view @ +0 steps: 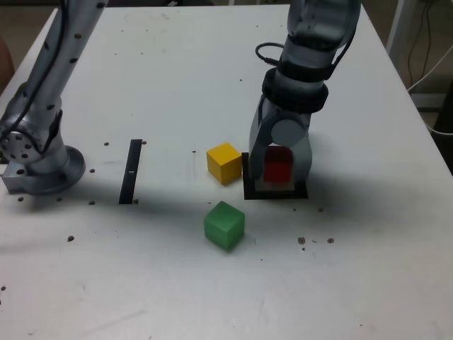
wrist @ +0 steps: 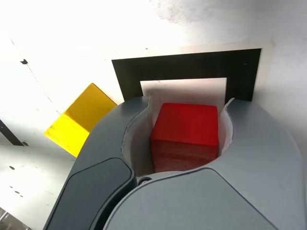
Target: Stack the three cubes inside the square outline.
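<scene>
The red cube (view: pixel 278 164) sits between the jaws of my gripper (view: pixel 279 170), which is shut on it, directly over the square outline (view: pixel 249 190). In the wrist view the red cube (wrist: pixel 186 125) is flanked closely by the white pads (wrist: pixel 135 139), and the black frame of the square outline (wrist: pixel 187 67) and its white centre show beyond it. I cannot tell whether the cube touches the white centre. The yellow cube (view: pixel 224 162) lies just to the exterior view's left of the outline and also shows in the wrist view (wrist: pixel 79 120). The green cube (view: pixel 225 224) lies nearer the front.
A narrow black strip (view: pixel 131 171) lies on the white table (view: pixel 163 78) to the exterior view's left. The arm's base (view: pixel 39 166) stands at the far left. Small dark specks dot the table.
</scene>
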Controlling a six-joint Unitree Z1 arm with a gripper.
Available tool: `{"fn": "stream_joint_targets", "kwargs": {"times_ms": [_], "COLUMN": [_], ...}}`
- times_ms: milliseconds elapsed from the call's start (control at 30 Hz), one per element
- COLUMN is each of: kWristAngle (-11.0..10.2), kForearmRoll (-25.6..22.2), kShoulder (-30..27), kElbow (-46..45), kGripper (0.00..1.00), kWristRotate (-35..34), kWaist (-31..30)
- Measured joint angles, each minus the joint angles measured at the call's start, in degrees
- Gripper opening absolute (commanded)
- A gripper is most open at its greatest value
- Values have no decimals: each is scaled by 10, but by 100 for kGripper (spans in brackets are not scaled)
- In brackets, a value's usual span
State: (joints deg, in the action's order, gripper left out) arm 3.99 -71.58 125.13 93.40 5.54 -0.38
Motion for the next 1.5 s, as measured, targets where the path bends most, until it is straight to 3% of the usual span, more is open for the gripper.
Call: {"fn": "stream_joint_targets", "kwargs": {"times_ms": [67, 200, 267, 767, 1300, 1500], "kWristAngle": [2, 4, 4, 3, -54, -61], "kForearmRoll": [6, 15, 19, 21, -22, -34], "kShoulder": [0, -1, -1, -6, -95, -104], "kElbow": [-8, -13, -15, -28, -32, -31], "kGripper": [50, 84, 94, 98, 99, 99], "kWristRotate": [0, 0, 0, 2, -12, -13], "kWaist": [0, 0, 0, 0, 0, 0]}}
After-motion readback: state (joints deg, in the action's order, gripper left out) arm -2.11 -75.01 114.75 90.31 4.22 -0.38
